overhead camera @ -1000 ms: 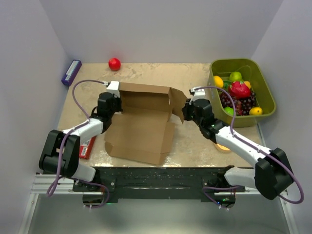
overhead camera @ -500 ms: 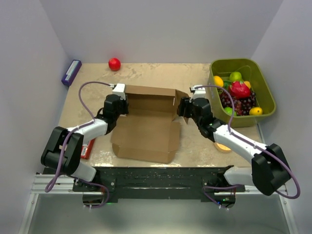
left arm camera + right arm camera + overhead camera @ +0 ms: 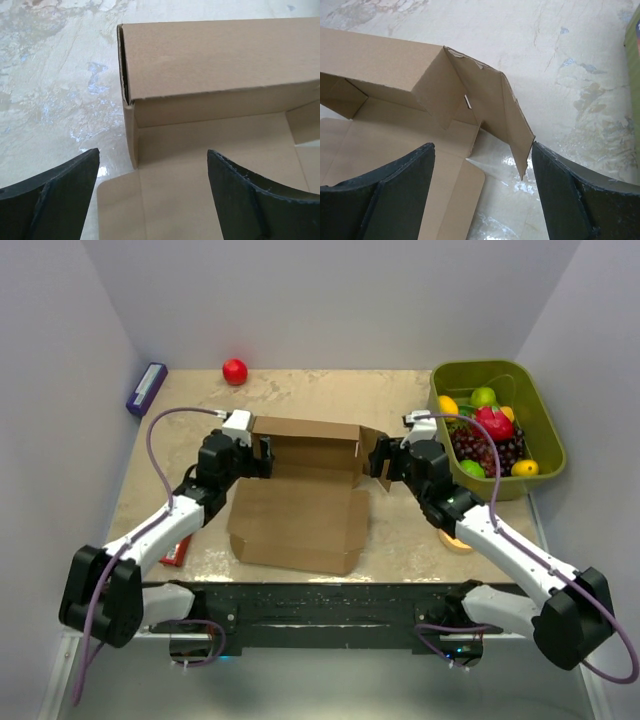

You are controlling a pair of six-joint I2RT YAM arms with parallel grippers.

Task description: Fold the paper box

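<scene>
L pincer agape; box long-axis prob. L-R

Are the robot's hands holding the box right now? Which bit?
No, nothing is held. The left gripper and the right gripper are both open, one at each end of the paper box, and neither is pinching any cardboard.

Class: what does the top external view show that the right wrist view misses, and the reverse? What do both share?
Only top external: the red ball, the purple box and the left pincer. Only right wrist: the small tears along the paper box's right flap edge. Both: the paper box, its raised right flap, the open right pincer.
</scene>
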